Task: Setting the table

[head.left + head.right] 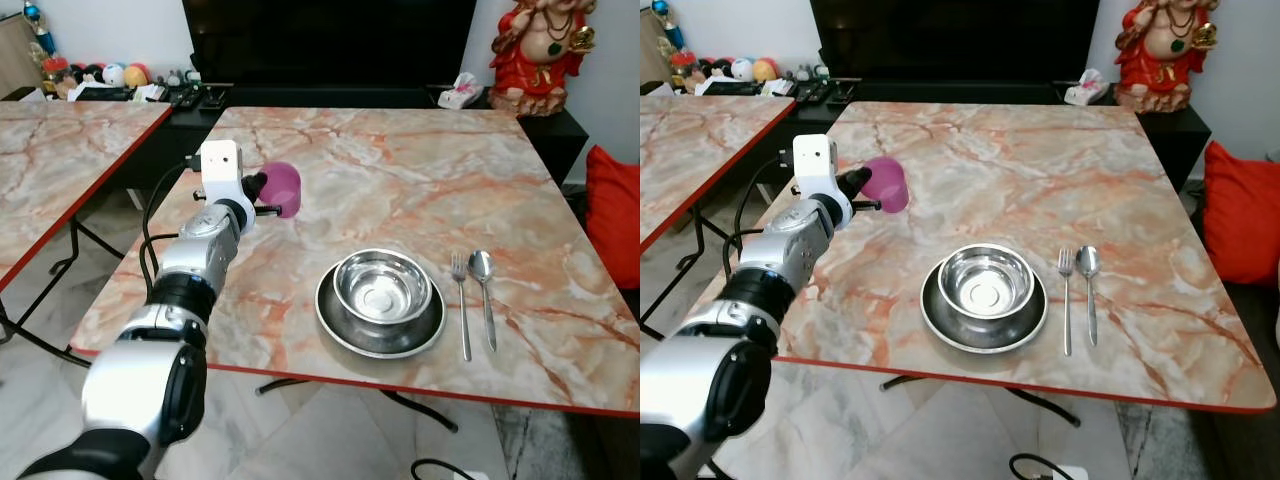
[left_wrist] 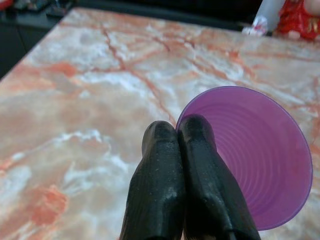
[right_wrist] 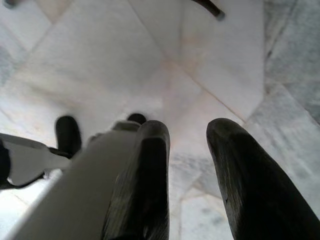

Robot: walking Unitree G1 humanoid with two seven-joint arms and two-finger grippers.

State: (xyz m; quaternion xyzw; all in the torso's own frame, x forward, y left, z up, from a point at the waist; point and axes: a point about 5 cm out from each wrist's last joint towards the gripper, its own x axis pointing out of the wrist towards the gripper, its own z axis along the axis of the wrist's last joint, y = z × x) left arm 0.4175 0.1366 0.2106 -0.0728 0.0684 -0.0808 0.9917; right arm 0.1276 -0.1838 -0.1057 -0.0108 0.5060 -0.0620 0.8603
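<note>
The left hand point(image 1: 262, 190) is reached out over the marble table point(image 1: 420, 170), its two black fingers point(image 2: 172, 195) pinched together on the near rim of a purple plastic cup point(image 1: 283, 189), one finger apparently inside the mouth and one outside. The cup looks tipped, its opening turned back toward the wrist rather than straight up, and I cannot tell whether it touches the table. Taking the steel bowl point(image 1: 383, 287) as the marker: it sits in a steel plate point(image 1: 340, 325) near the front edge, the fork point(image 1: 462, 305) and spoon point(image 1: 484, 290) lie side by side just beyond its right, and the cup hangs well off to its left and farther back. To do this well, I'd say the arm should carry the cup toward the bowl's far left, level it upright, set its base flat before loosening the pinch, and steer clear of the plate. The right hand point(image 3: 187, 165) hangs over the floor tiles point(image 3: 210, 55), fingers apart, holding nothing.
</note>
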